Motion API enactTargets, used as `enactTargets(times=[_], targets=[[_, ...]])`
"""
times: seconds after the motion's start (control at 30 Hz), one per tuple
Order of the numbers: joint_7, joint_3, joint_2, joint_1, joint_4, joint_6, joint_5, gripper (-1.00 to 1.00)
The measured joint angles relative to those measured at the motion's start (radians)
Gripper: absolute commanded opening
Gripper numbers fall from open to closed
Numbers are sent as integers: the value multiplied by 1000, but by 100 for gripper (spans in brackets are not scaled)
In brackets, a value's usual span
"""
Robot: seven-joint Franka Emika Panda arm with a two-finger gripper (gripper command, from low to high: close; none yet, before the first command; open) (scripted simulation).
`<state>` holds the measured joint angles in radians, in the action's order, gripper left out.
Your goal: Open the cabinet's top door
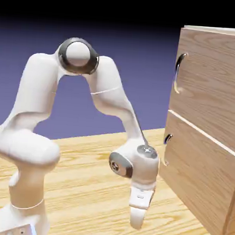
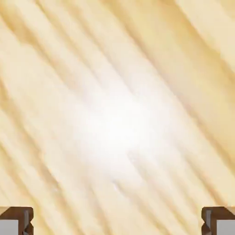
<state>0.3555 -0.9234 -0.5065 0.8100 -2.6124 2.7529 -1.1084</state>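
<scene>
- White in the exterior view, the arm (image 1: 109, 86) bends over at its top and comes down toward the wood-grain table (image 1: 82, 179), its gripper (image 1: 136, 224) pointing downward.
- Light-brown wood makes up the cabinet (image 1: 232, 203), standing at the exterior view's right; its top door (image 1: 217, 77) lies above the lower panel (image 1: 200, 170), with a pale line between them.
- Closed, the top door sits flush with the front, its long curved silver handle (image 1: 179, 73) upright near the panel's left edge as pictured.
- A shorter curved handle (image 1: 167, 149) is fixed to the lower panel.
- The gripper is apart from the cabinet, lower than the top door's handle and to its left.
- In the hand view, two fingertips (image 2: 17, 221) show at the bottom corners, spread wide with nothing gripped between them.
- Pale, streaked wood of the table fills the rest, with a white glare near the middle.
</scene>
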Motion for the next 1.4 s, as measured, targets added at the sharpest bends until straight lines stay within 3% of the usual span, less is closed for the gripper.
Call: enactTargets(times=[1.13,1.3,1.33,1.4], targets=[[-441,-1057,-1232,914,226,-325,-1269,0],[-442,-1067,-1246,825,338,-326,-1332,0],[-439,-1064,-1243,789,374,-324,-1346,-100],[-439,-1064,-1243,789,374,-324,-1346,-100]])
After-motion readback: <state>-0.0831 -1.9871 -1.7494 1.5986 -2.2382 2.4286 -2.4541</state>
